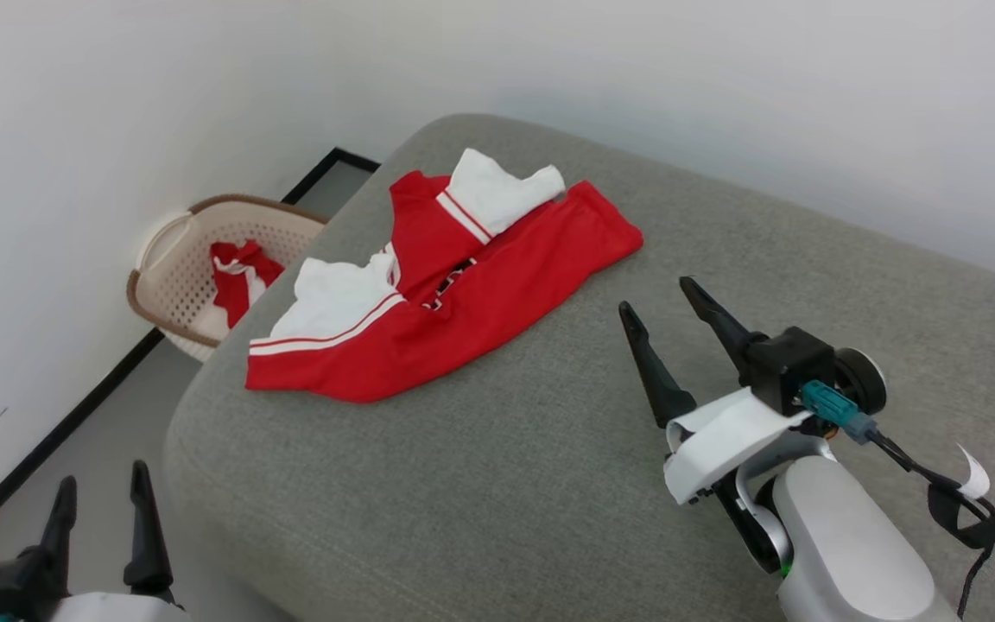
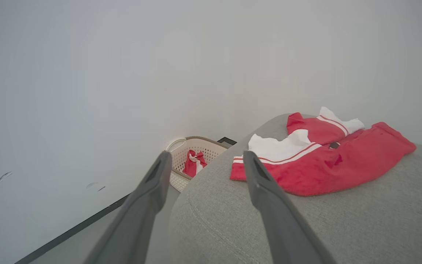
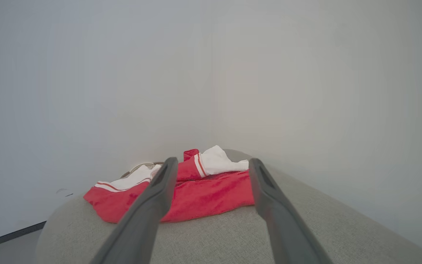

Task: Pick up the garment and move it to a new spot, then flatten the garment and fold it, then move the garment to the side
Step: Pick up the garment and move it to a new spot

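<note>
The garment point(image 1: 463, 294) is lying on the grey sofa point(image 1: 506, 484), ahead-left of the right pincer point(image 1: 655, 294), which is standing wide and empty. The left pincer point(image 1: 104, 472), also wide, is hovering off the sofa edge; its wrist view is showing a basket point(image 2: 180, 159) beyond its fingertips.

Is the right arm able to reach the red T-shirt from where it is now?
Probably yes. The right claw is open and points toward the red T-shirt, and bare grey cushion lies between them, with nothing in the way.
</note>
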You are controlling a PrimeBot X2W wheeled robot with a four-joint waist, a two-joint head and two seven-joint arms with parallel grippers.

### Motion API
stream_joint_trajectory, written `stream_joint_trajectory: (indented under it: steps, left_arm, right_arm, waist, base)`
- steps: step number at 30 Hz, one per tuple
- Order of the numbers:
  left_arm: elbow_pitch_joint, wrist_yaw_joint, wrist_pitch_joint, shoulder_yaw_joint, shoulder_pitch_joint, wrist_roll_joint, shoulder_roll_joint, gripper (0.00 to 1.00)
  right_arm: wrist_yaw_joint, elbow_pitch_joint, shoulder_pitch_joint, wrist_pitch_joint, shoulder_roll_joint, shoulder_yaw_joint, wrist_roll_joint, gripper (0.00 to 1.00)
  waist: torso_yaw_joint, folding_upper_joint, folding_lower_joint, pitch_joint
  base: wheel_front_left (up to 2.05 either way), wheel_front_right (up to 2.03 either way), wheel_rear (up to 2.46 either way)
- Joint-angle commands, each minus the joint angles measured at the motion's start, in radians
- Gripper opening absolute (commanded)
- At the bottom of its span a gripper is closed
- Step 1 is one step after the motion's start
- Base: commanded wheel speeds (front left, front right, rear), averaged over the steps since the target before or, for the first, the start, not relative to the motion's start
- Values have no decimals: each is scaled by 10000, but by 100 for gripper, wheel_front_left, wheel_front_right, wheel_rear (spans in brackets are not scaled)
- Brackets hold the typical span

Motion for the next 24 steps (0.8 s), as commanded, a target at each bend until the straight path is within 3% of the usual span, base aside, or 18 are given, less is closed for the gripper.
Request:
stream_joint_trajectory:
  steps: [1,7,11,16,24]
  left_arm:
    - [-115,2,-2,88,73,90,-113,100]
    - [-200,-80,-2,166,67,245,-305,100]
    - [8,-100,-2,-447,-376,308,3,100]
    - [763,-100,-2,-2394,-1904,-144,1032,100]
    - [2372,-87,0,-4139,-5572,-2332,3126,100]
  right_arm:
    - [-12,98,-121,-9,-25,124,138,100]
    - [-12,183,-173,-11,-17,181,222,100]
    - [-12,153,166,-9,-14,-193,157,100]
    - [-12,-190,620,-9,-14,-905,63,100]
    - [-12,-741,-35,-11,-23,-514,55,100]
  waist:
    - [160,0,0,178]
    - [108,0,0,134]
    - [18,0,0,136]
    - [-193,0,0,425]
    - [-2102,0,0,2407]
  base:
    - [-10,-10,-10]
    - [-2,-2,-2]
    - [0,0,0]
    - [0,0,0]
    - [0,0,0]
